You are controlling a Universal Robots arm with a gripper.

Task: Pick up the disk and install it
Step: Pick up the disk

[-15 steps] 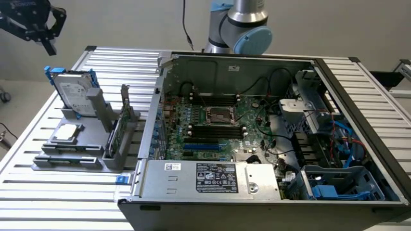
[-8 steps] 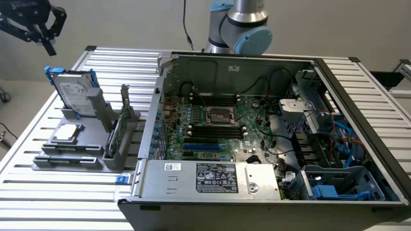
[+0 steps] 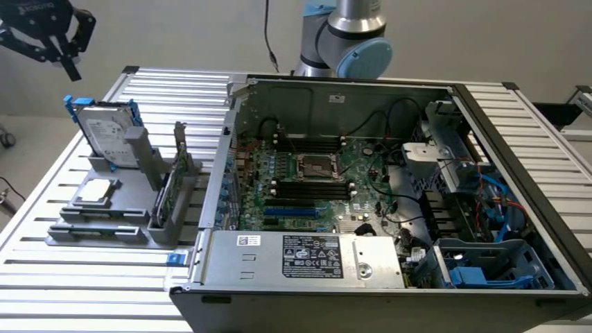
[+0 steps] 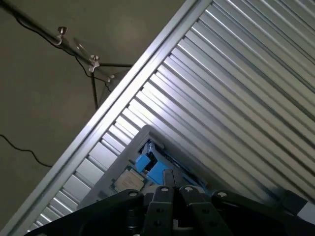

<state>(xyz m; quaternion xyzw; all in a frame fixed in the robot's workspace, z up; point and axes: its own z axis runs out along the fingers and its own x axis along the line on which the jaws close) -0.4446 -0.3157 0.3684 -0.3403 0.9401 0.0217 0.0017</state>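
Slatted alu table (image 3: 527, 132) is taken up at ctr by an open PC case (image 3: 370, 309). A gray holder (image 3: 111, 225) is set beside it, on the exterior view's left. The disk (image 3: 104, 135) is stood upright at the holder's far end, untouched. The gripper (image 3: 66, 66) is held in the air above the disk, well apart, clenched w/ nothing in it.

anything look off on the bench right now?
Nothing stands out. The disk stands on edge in the grey rack, the computer case lies open on the table, and the gripper hangs shut in the air near the disk, not touching it.
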